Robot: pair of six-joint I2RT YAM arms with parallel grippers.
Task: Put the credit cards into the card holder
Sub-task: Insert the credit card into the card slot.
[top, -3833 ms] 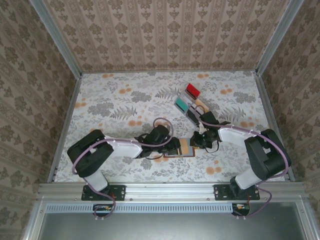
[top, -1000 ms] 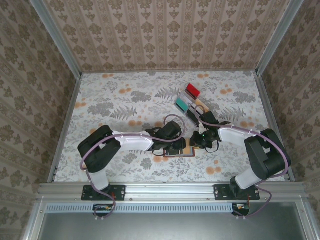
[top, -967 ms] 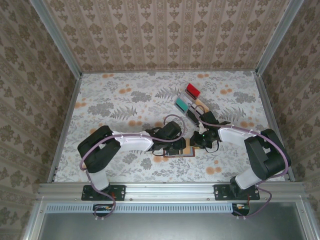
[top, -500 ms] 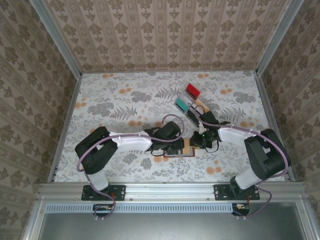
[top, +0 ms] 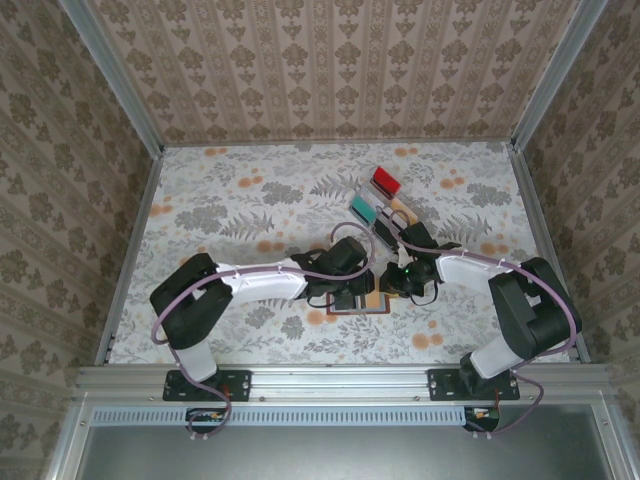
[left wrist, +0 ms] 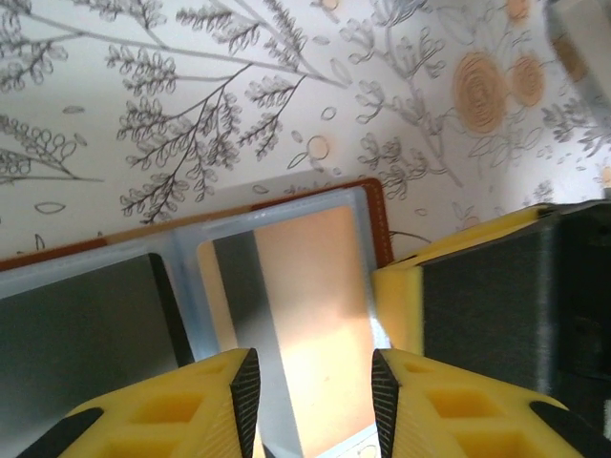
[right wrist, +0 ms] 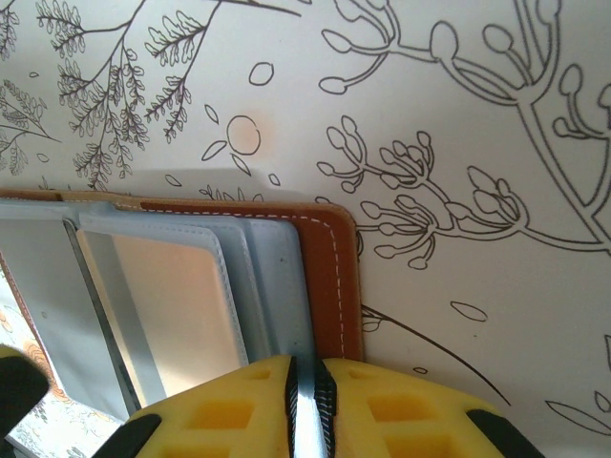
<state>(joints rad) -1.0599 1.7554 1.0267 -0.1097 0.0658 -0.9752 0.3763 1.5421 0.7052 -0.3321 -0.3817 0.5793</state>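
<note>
One brown card holder [right wrist: 329,286] lies open; right gripper [right wrist: 305,377] pinches its blue inner edge, left gripper [left wrist: 313,372] gapes over one peach card [left wrist: 305,286].

Top camera looks down; close wrist views apparently share card holder [right wrist: 329,277].

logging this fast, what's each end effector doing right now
left end effector: jaws apart astride the pale card, grip cannot be told
right end effector: shut on the card holder edge
</note>
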